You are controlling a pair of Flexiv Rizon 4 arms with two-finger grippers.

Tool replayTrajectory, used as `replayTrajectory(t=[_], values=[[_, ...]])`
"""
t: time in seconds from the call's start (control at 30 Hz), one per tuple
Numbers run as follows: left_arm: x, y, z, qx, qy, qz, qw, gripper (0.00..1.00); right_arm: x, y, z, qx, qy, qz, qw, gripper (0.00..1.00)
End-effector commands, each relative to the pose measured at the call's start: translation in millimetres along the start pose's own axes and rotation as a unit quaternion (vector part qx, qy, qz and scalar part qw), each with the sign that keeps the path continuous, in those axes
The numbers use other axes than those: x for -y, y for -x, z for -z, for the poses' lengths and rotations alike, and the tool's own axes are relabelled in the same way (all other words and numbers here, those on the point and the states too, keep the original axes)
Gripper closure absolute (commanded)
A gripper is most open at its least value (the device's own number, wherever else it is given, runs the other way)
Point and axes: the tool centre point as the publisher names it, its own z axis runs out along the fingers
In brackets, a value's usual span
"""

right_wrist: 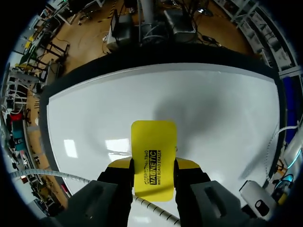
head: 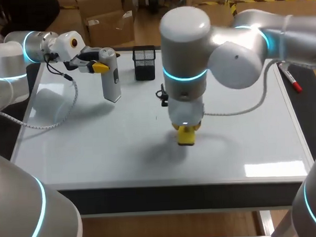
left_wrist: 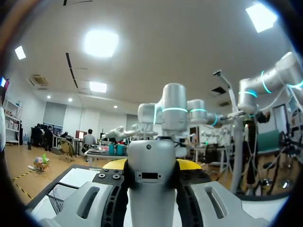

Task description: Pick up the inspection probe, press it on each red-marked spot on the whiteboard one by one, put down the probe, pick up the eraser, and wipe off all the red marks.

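Wiping is to be done with the eraser [right_wrist: 153,151], clamped in the right gripper [head: 186,128] over the middle of the whiteboard [head: 243,146], pressed flat and swept evenly. The inspection probe [head: 110,78] is clamped upright in the left gripper [head: 100,67] at the board's far left.

Table [head: 177,197]: dark frame, glossy white top. Bright rectangular patch of reflected light [head: 275,169] on the top near the front right corner. Soft grey shadow [head: 162,152] at mid-top. Black mesh holder [head: 144,63] stands upright at the far edge.
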Motion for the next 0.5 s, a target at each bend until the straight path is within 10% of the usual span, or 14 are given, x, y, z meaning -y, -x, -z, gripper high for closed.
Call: replayTrajectory(t=[0.03,0.5], values=[[2.5,-1.6,-2,0.002,0.002,0.000,1.000,1.00,-5,17,-13,-0.014,0.006,0.009,1.000,1.00],[2.5,-1.6,-2,0.002,0.002,0.000,1.000,1.00,-10,45,-22,-0.001,0.012,0.041,0.999,1.00]])
